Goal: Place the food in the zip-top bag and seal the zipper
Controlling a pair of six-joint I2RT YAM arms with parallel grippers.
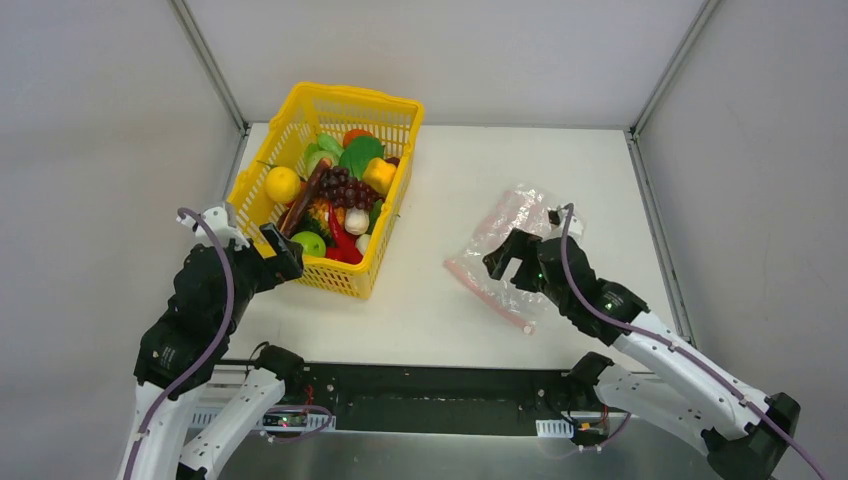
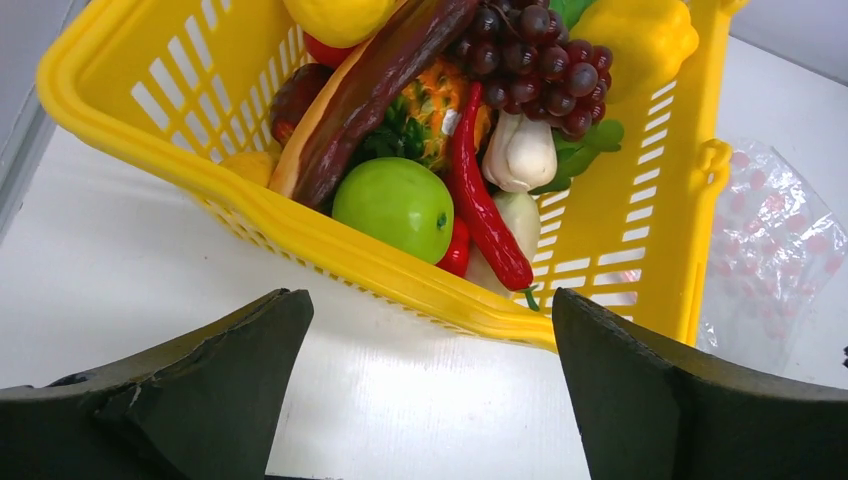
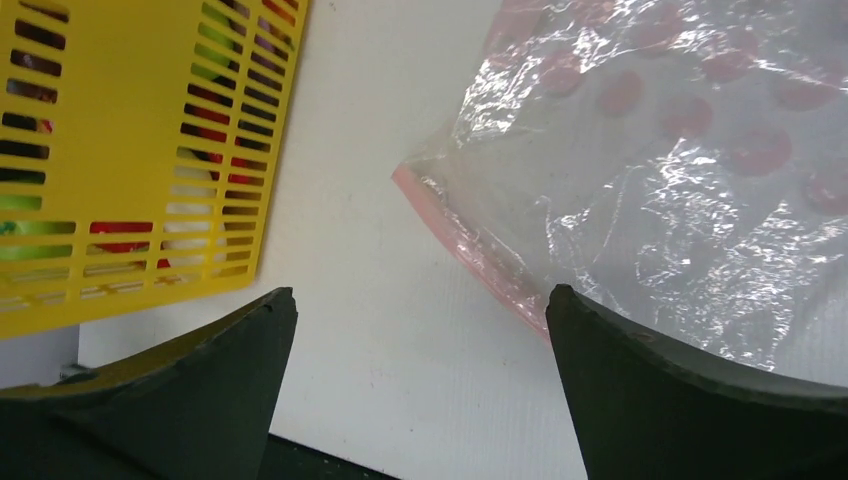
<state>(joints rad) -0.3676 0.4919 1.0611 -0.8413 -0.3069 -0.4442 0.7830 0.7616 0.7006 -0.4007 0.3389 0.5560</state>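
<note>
From above, the food (image 1: 340, 185) fills a yellow basket (image 1: 300, 110), and the zip-top bag (image 1: 505, 215) lies flat on the bench (image 1: 430, 310) well apart from it, with the zipper (image 1: 485, 293) on its near edge. In the left wrist view the left hand (image 2: 430, 310) gapes empty at the basket's near rim. In the right wrist view the right hand (image 3: 420, 305) is spread wide and empty over the zipper.

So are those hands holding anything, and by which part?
Nothing: the left hand is open beside the yellow basket, the right hand open over the zip-top bag.

Food (image 1: 338, 187) fills the yellow basket (image 1: 352, 98), zip-top bag (image 1: 506, 214) lying apart
</note>
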